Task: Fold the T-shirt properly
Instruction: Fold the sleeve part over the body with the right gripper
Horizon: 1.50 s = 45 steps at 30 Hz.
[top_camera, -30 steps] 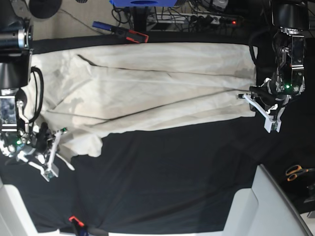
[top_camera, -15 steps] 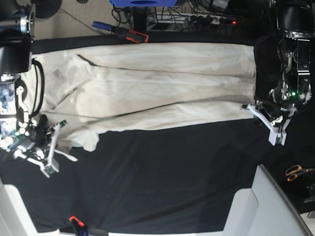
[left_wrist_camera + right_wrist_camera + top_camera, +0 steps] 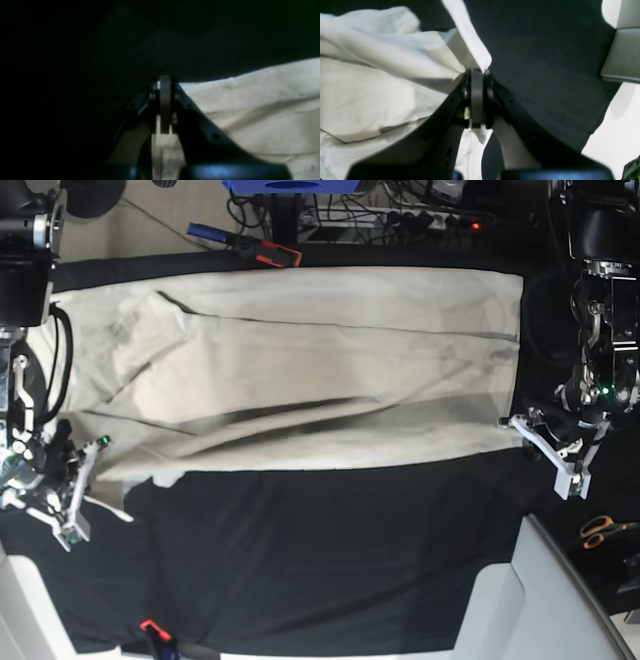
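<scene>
1. T-shirt (image 3: 300,365) lies partly on black table cover (image 3: 330,550), its near edge held up by both grippers.
2. Left gripper (image 3: 548,442) pinches shirt's corner.
3. Right gripper (image 3: 88,485) pinches shirt's other end.
4. No words seen on shirt.

We see the T-shirt (image 3: 300,370) partly spread on the table cover (image 3: 330,550) toward twelve o'clock, the right gripper (image 3: 75,495) at eight, the left gripper (image 3: 550,445) at three, scissors (image 3: 603,530) at four.

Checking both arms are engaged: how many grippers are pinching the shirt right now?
2. The left gripper grips the T-shirt at its base-view right edge; the right gripper is shut on a corner at the opposite end.
</scene>
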Available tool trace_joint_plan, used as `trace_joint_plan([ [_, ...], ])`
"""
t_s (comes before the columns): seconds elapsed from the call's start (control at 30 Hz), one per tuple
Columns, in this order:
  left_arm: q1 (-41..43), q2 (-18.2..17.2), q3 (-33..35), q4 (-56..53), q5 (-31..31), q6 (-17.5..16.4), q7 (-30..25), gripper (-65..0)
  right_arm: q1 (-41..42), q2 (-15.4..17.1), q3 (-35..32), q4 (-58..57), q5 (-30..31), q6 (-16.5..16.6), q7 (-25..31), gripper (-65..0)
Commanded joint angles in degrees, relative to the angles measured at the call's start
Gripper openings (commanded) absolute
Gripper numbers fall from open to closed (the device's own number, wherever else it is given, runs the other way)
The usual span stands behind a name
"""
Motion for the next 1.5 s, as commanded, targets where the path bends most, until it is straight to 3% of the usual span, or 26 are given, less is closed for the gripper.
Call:
trace_joint_plan([
  [0.0,-0.82,-1.08,-0.47,1.02,0.2,0.01,-1.15,-65.0,0.87,1.05,0.31,1.35,-0.1,-0.31,-0.81,-65.0],
  [0.4,-1.35,-3.37,-0.47,1.64,0.11,-0.08,-1.15,-65.0,-0.27,1.05,0.22,2.32,-0.1,-0.22,-1.69,-65.0],
  [0.67,-3.63,-4.16,-0.47,2.26,0.11,-0.08,-1.06,-65.0,0.52,0.88,0.22,2.14,-0.1,-0.22,0.68,-65.0],
  [0.83,-5.48,-4.16,-0.47,2.43,0.11,-0.08,2.19,-65.0,0.96,0.7,0.22,2.06,-0.1,-0.22,1.12,-65.0],
  [1.3,-5.48,-4.86,-0.47,5.6,0.11,0.01,3.68,-65.0,3.33,0.7,-0.05,-7.53,-0.1,-0.13,12.64,-65.0],
  [1.47,-5.39,-4.86,-0.47,5.51,0.11,0.01,3.68,-65.0,4.83,2.46,-6.11,-8.67,-0.1,-0.13,13.34,-65.0],
])
